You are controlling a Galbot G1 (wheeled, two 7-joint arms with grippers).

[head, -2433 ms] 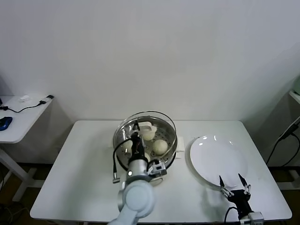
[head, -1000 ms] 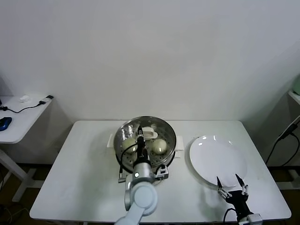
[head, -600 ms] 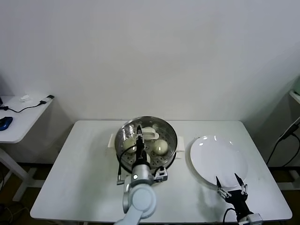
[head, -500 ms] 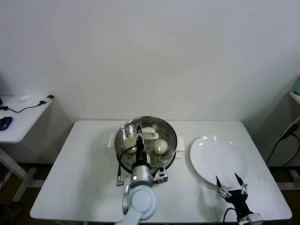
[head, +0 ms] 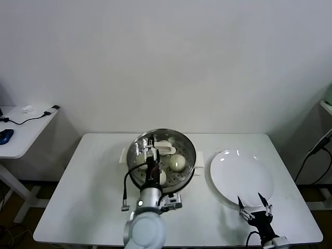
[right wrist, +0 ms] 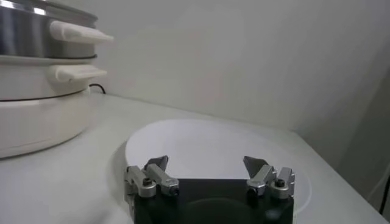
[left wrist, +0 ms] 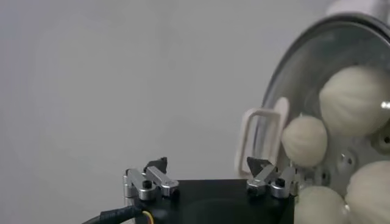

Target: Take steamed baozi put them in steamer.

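A: The left gripper [head: 151, 151], how wide are its fingers [left wrist: 156, 165]?

B: They are spread wide and nothing is between them. In the left wrist view both tips are free and touch nothing. The gripper hangs over the steamer [head: 162, 158], above its side nearer the table's left edge.

A: And the steamed baozi [left wrist: 304, 139], where are they relative to those fingers?

B: They lie inside the steamer, on the perforated tray. In the left wrist view four buns show; one lies just past one fingertip, the others are deeper in the pot. None of them is touched. In the head view the arm covers part of the pot, so I see clearly only some of them.

A: Where does the steamer stand?

B: About at the middle of the table [head: 88, 197], closer to its far edge. The white plate [head: 241, 177] is to the right of it, toward the table's right edge, near but apart.

A: The right gripper [head: 255, 202]?

B: It is at the near edge of the plate, close to the table's front right corner. Its fingers are also wide apart and hold nothing.

A: Any label or writing?

B: I cannot read any on the steamer, the plate or the grippers.
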